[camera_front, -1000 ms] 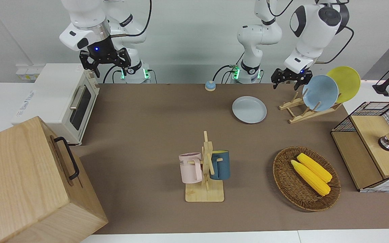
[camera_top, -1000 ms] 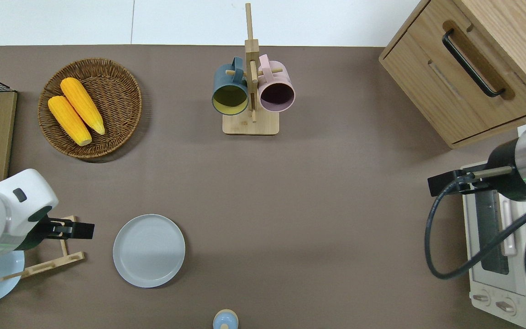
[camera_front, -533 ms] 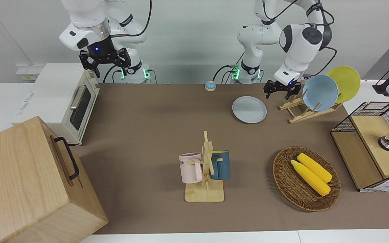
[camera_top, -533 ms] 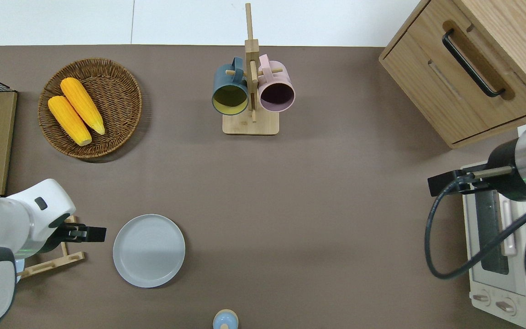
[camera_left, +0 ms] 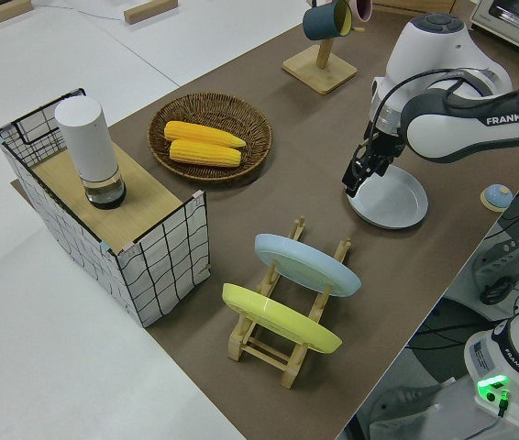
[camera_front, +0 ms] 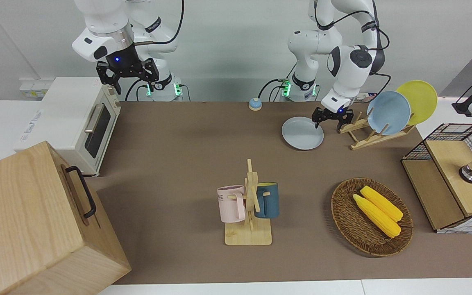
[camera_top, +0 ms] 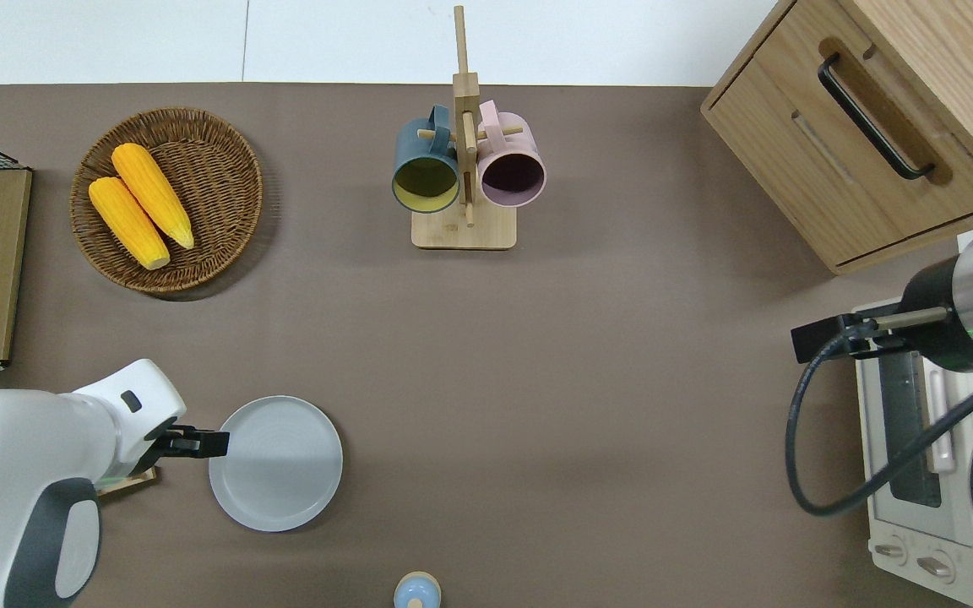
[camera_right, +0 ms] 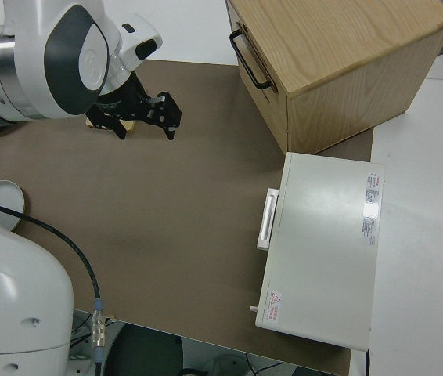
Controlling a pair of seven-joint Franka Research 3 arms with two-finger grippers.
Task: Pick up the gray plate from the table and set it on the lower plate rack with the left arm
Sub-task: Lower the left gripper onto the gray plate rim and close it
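The gray plate [camera_front: 302, 133] [camera_top: 275, 463] [camera_left: 390, 194] lies flat on the brown mat. My left gripper [camera_front: 330, 119] [camera_top: 209, 442] [camera_left: 356, 179] hangs low and open, holding nothing. It is over the plate's rim on the side toward the plate rack [camera_front: 365, 141], and does not touch the plate. The rack stands beside the plate toward the left arm's end of the table. It holds a light-blue plate [camera_front: 388, 112] [camera_left: 305, 263] and a yellow plate [camera_front: 418, 100] [camera_left: 278, 316] in its slots away from the gray plate. The right arm is parked, its gripper [camera_front: 127, 73] [camera_right: 143, 113] open.
A wicker basket [camera_front: 342, 205] with two corn cobs [camera_front: 377, 211] and a mug stand [camera_front: 249, 209] with two mugs sit farther from the robots. A wire crate [camera_front: 453, 172], a wooden cabinet [camera_front: 27, 221], a toaster oven [camera_front: 72, 123] and a small bell [camera_front: 255, 104] ring the mat.
My left gripper has swung from over the rack toward the gray plate and come down, still above its rim. The right arm and all objects have stayed put.
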